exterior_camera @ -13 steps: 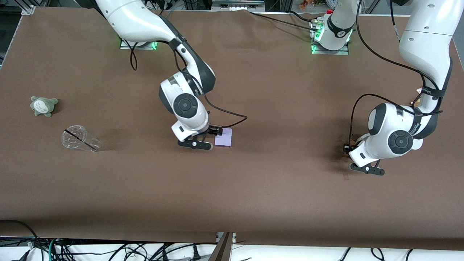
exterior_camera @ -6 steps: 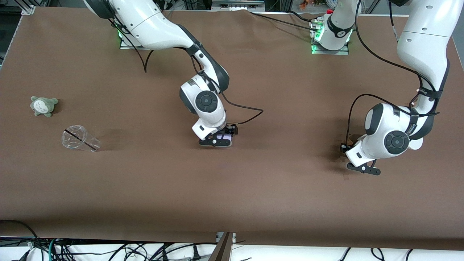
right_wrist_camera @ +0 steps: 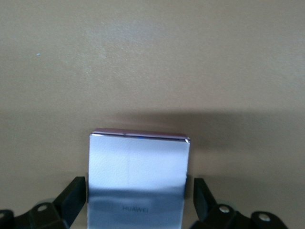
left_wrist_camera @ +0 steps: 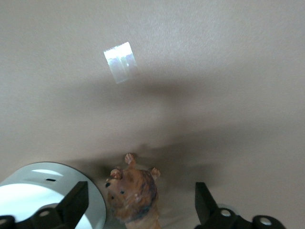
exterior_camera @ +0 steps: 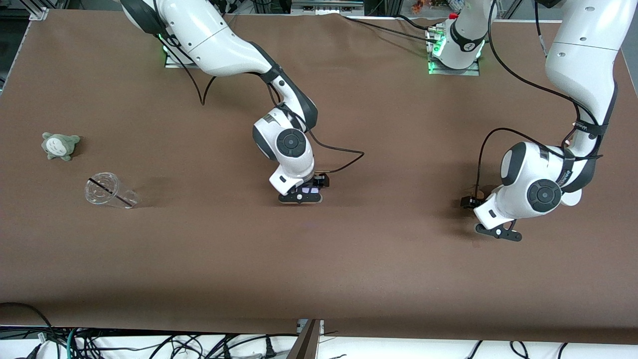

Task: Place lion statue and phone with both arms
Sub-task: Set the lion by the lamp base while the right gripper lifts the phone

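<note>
Toward the left arm's end of the table (exterior_camera: 349, 269), the left gripper (exterior_camera: 498, 234) is low with the lion (left_wrist_camera: 133, 193) between its spread fingers (left_wrist_camera: 76, 202), which stand clear of it. Nearer the middle and a little farther from the front camera than the lion, the right gripper (exterior_camera: 300, 197) straddles the phone (right_wrist_camera: 138, 179), fingers apart at its sides, gripping nothing. Well toward the right arm's end lie a cup (exterior_camera: 109, 191) and, farther still, a grey plush (exterior_camera: 60, 145).

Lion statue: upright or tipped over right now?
Upright. In the left wrist view the lion statue stands on the table between the open left hand's fingers, untouched.
</note>
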### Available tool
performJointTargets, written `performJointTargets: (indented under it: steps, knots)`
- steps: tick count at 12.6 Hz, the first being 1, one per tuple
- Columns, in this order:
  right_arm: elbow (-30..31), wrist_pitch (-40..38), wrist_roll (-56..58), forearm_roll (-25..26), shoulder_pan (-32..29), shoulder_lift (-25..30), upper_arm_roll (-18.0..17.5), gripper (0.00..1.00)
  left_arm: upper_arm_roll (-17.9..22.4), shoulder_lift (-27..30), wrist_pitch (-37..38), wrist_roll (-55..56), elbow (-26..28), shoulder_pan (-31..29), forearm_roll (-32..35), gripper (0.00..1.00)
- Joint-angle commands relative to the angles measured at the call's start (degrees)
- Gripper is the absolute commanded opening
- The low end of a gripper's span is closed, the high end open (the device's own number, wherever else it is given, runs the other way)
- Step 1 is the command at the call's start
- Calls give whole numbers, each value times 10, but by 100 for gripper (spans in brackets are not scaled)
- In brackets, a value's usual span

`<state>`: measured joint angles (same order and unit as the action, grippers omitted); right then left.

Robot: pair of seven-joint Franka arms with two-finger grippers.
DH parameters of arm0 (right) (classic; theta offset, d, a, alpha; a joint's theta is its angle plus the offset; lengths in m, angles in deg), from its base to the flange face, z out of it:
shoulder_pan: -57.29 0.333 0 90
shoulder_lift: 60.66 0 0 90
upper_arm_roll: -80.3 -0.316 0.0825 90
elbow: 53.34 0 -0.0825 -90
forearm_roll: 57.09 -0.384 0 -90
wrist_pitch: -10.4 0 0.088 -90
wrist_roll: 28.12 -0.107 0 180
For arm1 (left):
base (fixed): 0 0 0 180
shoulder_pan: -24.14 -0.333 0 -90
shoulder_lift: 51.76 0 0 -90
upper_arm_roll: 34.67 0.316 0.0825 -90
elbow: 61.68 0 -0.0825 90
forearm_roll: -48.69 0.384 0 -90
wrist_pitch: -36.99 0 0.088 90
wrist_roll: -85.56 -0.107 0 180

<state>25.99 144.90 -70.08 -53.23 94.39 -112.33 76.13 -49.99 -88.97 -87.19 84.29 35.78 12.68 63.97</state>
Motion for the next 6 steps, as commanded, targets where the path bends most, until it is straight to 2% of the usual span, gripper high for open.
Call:
performJointTargets:
  steps: [1, 3, 4, 5, 6]
  knots:
    - [-20, 13, 3, 7, 8, -18, 6, 100, -18, 57, 56, -8, -12, 1, -5, 100]
    - [-20, 13, 3, 8, 8, -18, 6, 100, -29, 112, 109, -10, -24, 1, -6, 100]
    - [-20, 13, 3, 8, 8, -18, 7, 89, -38, 137, 132, -10, -34, 0, -9, 100]
    - [-20, 13, 3, 8, 8, -18, 7, 59, -41, 156, 159, -10, -51, 0, -10, 100]
    - [-20, 11, 5, 8, 8, -17, 7, 43, -46, 169, 185, -11, -74, -1, -17, 100]
